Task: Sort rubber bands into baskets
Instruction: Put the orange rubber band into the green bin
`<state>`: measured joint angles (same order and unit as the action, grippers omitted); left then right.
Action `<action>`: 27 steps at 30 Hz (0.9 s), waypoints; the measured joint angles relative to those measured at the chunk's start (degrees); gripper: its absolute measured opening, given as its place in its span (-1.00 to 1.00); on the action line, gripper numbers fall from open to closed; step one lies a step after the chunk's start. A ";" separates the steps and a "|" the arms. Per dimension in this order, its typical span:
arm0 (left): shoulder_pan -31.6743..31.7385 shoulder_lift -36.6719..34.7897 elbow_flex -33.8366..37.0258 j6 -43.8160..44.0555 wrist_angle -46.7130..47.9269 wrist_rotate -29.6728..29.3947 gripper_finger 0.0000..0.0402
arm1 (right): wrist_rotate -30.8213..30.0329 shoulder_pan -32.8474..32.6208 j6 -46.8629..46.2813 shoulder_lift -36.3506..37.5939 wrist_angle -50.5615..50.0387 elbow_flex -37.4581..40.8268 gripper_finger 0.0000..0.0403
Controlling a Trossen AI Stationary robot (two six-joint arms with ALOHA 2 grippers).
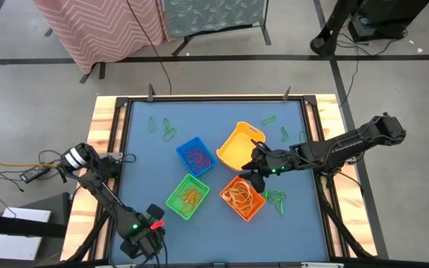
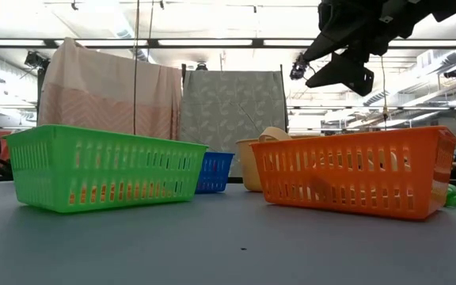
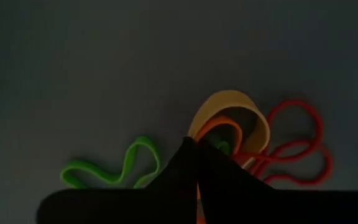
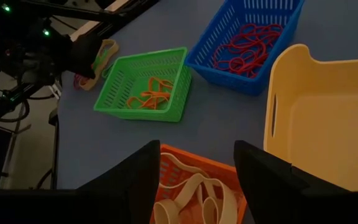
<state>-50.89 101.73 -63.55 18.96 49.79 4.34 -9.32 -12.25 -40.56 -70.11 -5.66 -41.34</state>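
Nearest item: left gripper (image 3: 196, 163), fingers pressed together at the near-left edge of the table over a small heap of rubber bands (image 3: 253, 134); an orange loop runs right up to the tips, but whether it is actually caught cannot be told
Heap contents: one tan-yellow band, one orange, several red, one green lying just beside, all touching or overlapping
Handling, judged: bands look very light, soft and limp, lying flat on the mat; likely to snag a neighbour when lifted, and to slip from a shallow pinch
Where to take hold, judged: across a single strand at the outer edge of a loop, clear of the tangle, so only one colour comes away
Right gripper (image 4: 196, 163): fingers partly open, nothing between them, hanging above the orange basket (image 1: 243, 198)
Orange basket contents: pale tan and yellowish bands, loosely piled
Green basket (image 1: 188, 196): orange bands inside
Blue basket (image 1: 196, 156): red bands inside
Yellow basket (image 1: 239, 147): looks empty in the right wrist view
Basket layout: four tubs clustered mid-table, blue and yellow farther back, green and orange nearer the front
Loose bands elsewhere: green loops on the mat (image 1: 275, 197) just beside the orange basket, more green ones (image 1: 168, 130) near the far edge
Progress, judged: sorting partly done, several bands not yet binned
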 joint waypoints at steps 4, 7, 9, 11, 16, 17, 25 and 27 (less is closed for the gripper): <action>0.00 -0.69 -1.42 1.09 3.18 0.14 -0.99 | 0.00 0.00 0.00 0.00 -0.01 0.00 0.07; 0.00 -2.38 -2.35 1.18 5.18 0.20 -0.99 | 0.00 0.00 -0.02 0.00 -0.01 0.00 0.07; 0.00 -4.18 -2.73 1.20 5.77 0.28 -0.99 | 0.00 0.00 -0.02 0.00 -0.01 0.00 0.07; 0.02 -6.27 -2.99 1.33 6.16 0.28 -0.99 | 0.00 0.00 -0.02 0.00 0.00 0.00 0.07; 1.18 -11.53 -3.14 5.40 6.50 0.18 -1.00 | 0.00 0.00 -0.02 0.00 -0.01 0.00 0.07; 1.57 -12.55 -3.14 6.06 6.82 -0.34 -1.00 | 0.00 0.00 -0.02 0.00 -0.01 0.00 0.07; 8.10 -15.22 -2.88 7.10 3.24 -2.54 -1.00 | 0.00 0.00 -0.04 0.00 0.01 0.00 0.07; 9.86 -15.00 -2.61 6.77 1.58 -2.52 -1.00 | 0.00 0.00 -0.09 0.00 0.04 0.00 0.07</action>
<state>-41.04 86.74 -66.16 25.74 51.37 1.81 -9.32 -12.25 -40.64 -70.11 -5.63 -41.34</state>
